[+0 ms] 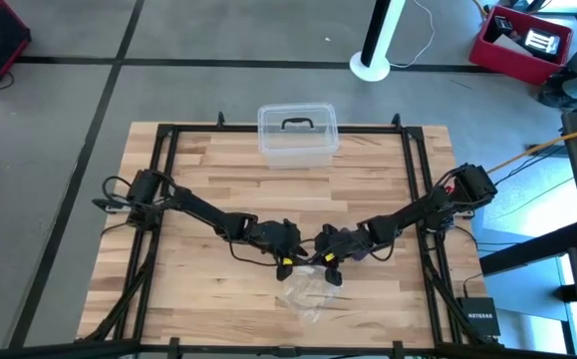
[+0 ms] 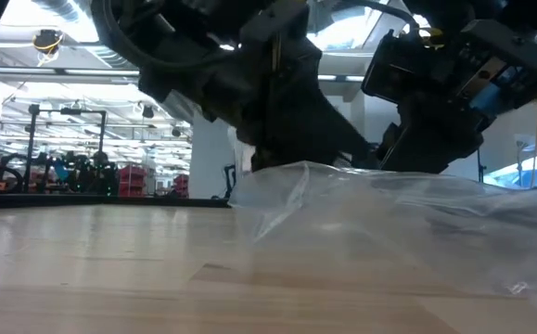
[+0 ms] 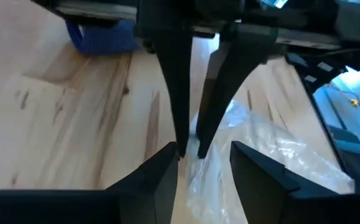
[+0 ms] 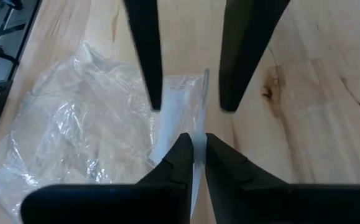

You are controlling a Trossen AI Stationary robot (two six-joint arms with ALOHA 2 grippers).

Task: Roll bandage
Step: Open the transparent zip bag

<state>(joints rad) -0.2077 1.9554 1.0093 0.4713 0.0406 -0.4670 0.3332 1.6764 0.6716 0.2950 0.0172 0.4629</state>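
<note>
The only lettering that can be read is "NETGEAR", in pale capitals on a small black box (image 1: 479,321). In the high view it lies at about four o'clock from the counter (image 1: 218,179), just off its edge beside the frame. Nothing else carries legible writing: the red bin (image 1: 520,40) at about two o'clock holds white items with marks too small to make out.
</note>
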